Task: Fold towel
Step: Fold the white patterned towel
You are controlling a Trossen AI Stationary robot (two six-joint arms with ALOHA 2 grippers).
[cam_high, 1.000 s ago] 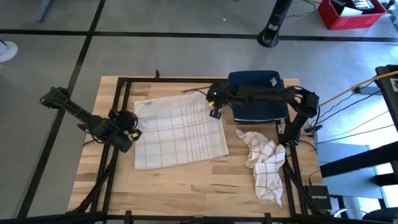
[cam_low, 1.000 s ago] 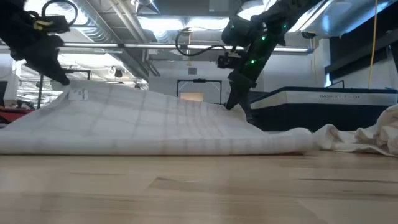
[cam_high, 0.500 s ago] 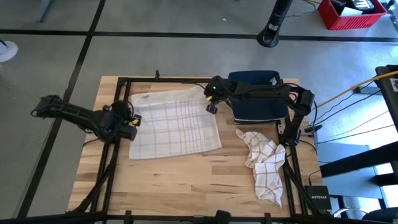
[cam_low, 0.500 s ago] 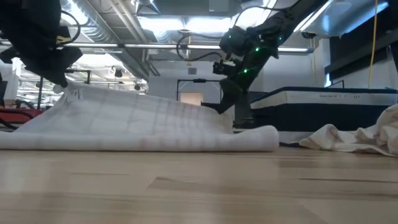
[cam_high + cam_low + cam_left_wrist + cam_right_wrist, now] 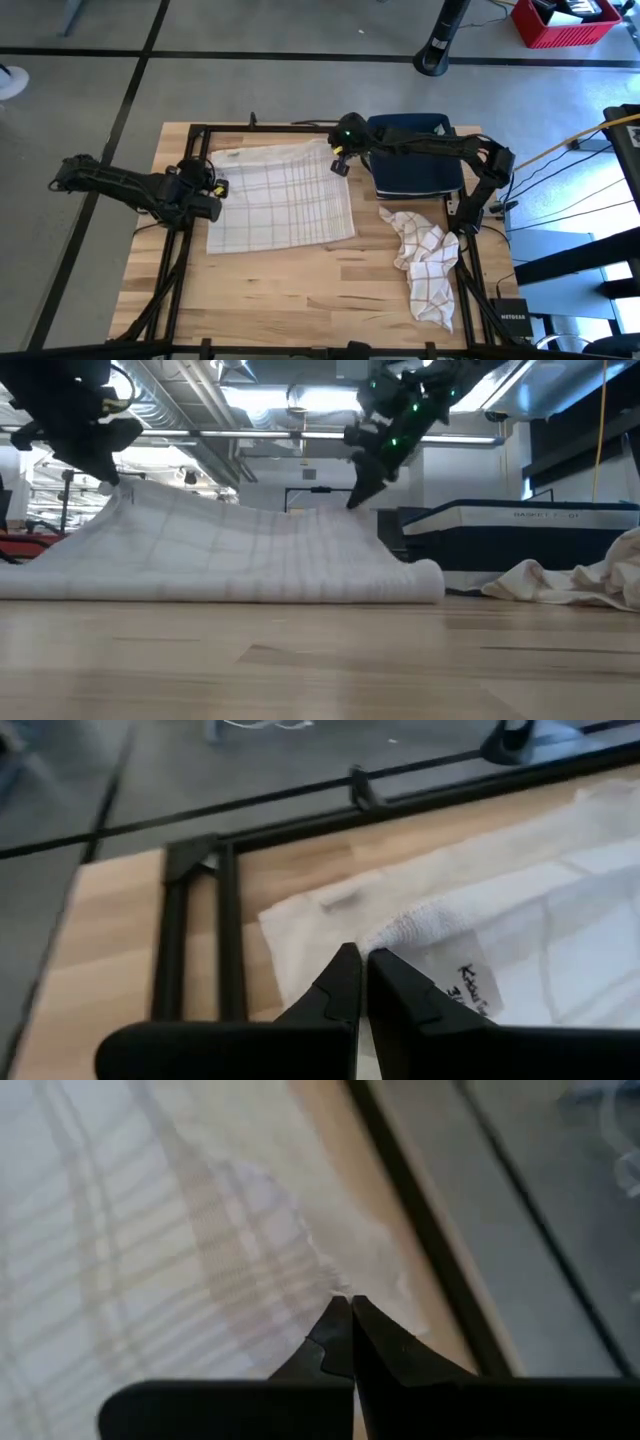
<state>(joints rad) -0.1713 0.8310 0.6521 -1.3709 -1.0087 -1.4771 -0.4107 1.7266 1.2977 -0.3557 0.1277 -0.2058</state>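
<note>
The white towel with thin plaid lines lies doubled on the table's far left part. Its rounded folded edge rests on the wood. The upper layer slopes up to two lifted corners. My left gripper is shut on the left corner, and my right gripper is shut on the right one. In the left wrist view the lower layer lies flat under the held corner. My left gripper pinches the upper layer's left corner between its two fingers, beside the printed label. That corner is raised off the table, and the cloth slopes down from it. My right gripper pinches the upper layer's right corner at its edge, coming from above. The corner is lifted, and the cloth runs down from it toward the fold.
A dark blue bin stands right of the towel, close to my right arm. A second, crumpled plaid towel lies on the table's near right part. A black frame runs along the table's left and far edges. Bare wood shows in front.
Both grippers have moved toward the table's far edge, staying shut on the corners. My right gripper rose. The towel has slid toward the far and left edges, its right end and near fold drawn in, and the upper layer now stands higher.
</note>
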